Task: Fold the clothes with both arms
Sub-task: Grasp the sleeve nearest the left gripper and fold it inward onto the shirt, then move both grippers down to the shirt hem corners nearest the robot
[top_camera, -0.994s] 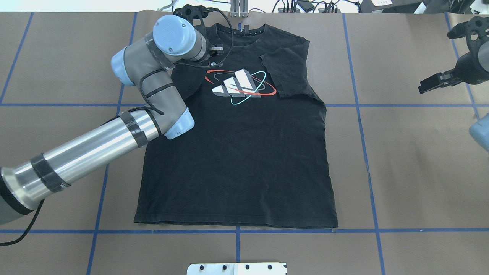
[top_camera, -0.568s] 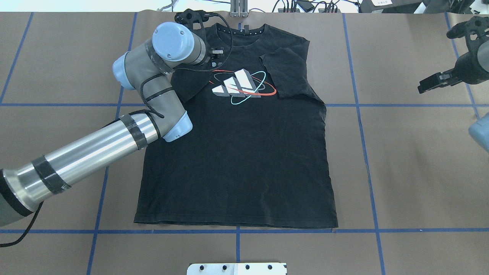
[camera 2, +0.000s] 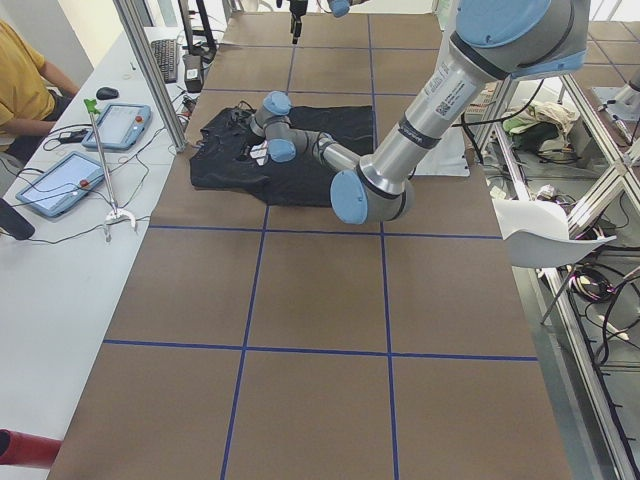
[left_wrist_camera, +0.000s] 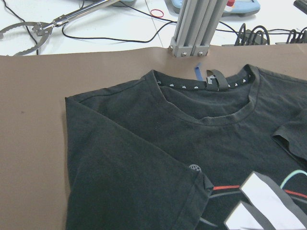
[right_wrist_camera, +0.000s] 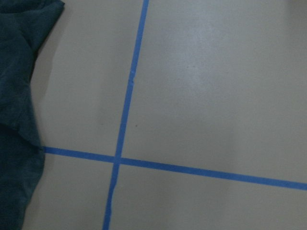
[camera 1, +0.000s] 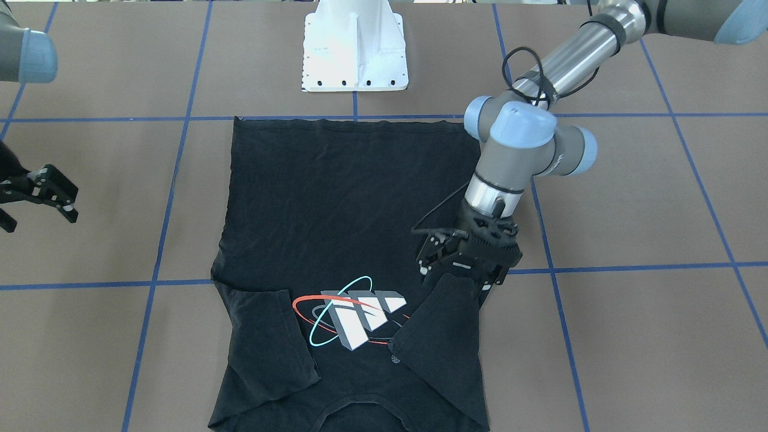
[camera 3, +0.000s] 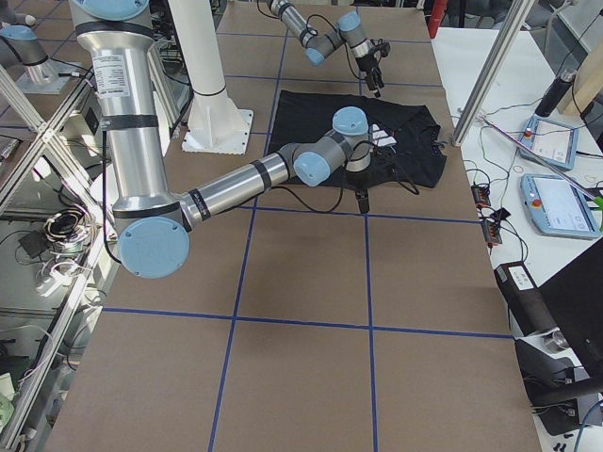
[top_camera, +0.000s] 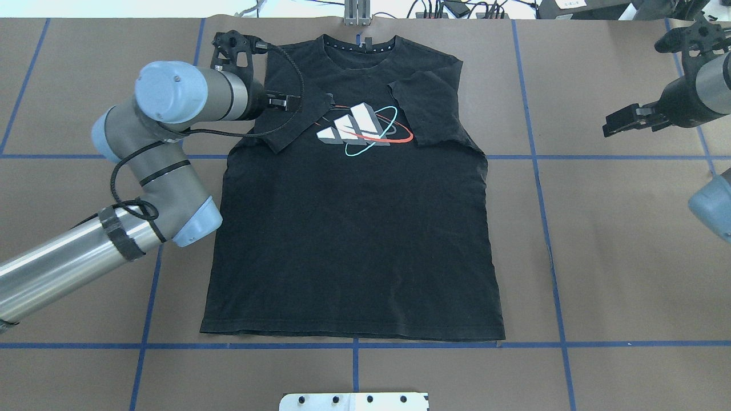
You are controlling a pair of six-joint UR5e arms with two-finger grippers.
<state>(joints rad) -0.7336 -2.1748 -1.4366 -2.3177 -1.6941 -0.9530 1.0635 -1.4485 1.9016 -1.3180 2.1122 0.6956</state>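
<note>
Jaws open and empty on both. Left gripper [camera 1: 454,277] hovers at the black T-shirt's [top_camera: 354,240] folded sleeve [top_camera: 291,123] near the table's [top_camera: 599,257] far edge; right gripper [camera 1: 39,213] hangs well apart.

Shirt [camera 3: 311,118] flat on desk [camera 3: 301,282]. Near R arm [camera 3: 236,184] crosses it, R tool [camera 3: 362,200] pointing down past shirt's near edge. Far L arm [camera 3: 316,36], L tool [camera 3: 376,81] by far edge.
</note>
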